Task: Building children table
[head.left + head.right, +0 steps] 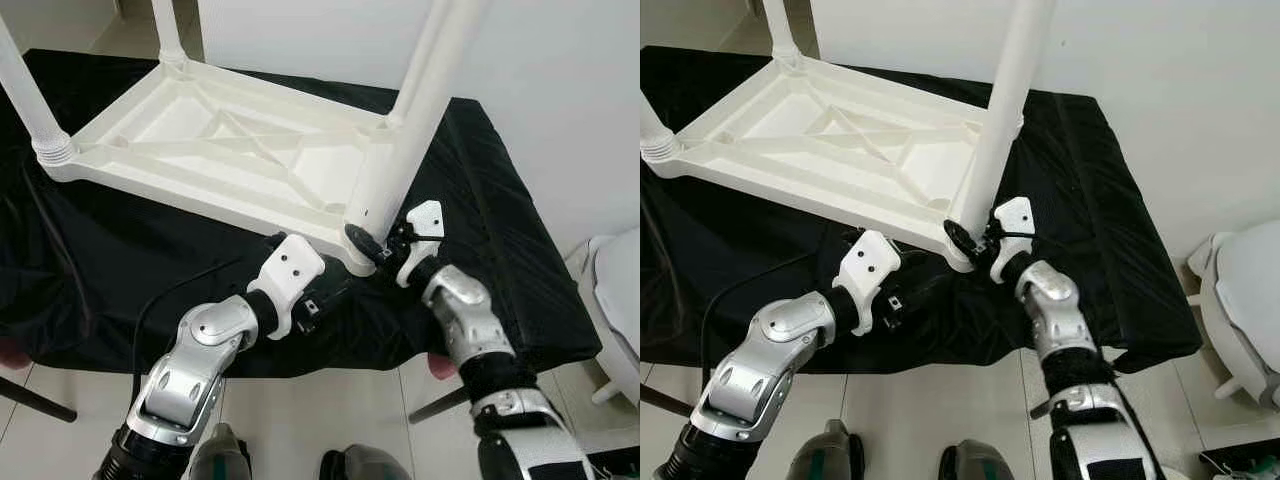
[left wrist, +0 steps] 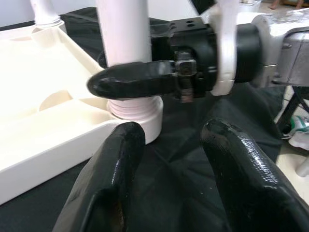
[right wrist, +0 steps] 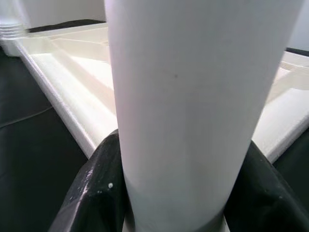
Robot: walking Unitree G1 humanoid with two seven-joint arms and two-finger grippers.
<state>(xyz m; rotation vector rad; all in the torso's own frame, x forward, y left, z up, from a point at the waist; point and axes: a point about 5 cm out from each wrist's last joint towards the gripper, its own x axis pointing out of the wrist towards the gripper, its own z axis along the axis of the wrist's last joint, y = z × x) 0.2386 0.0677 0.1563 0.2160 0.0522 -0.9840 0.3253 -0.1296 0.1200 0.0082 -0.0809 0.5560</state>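
Head views: upturned white tabletop (image 1: 230,150) flat on black cloth (image 1: 500,200), long axis running from left edge toward near right corner. Leg (image 1: 415,110) upright in that near corner socket, pointing up and leaning slightly right; other legs standing at the far and left corners. Right gripper (image 1: 375,243) clamped on the leg's base. Left gripper (image 1: 325,295) above the cloth just before the same corner.

Left wrist view: fingers (image 2: 108,179) spread apart, holding nothing, aimed at the leg's threaded foot in its socket; right gripper's black finger across the leg above it.

Right wrist view: leg (image 3: 193,111) close up, gripped on both sides by black fingers (image 3: 91,188), tabletop ribs behind.
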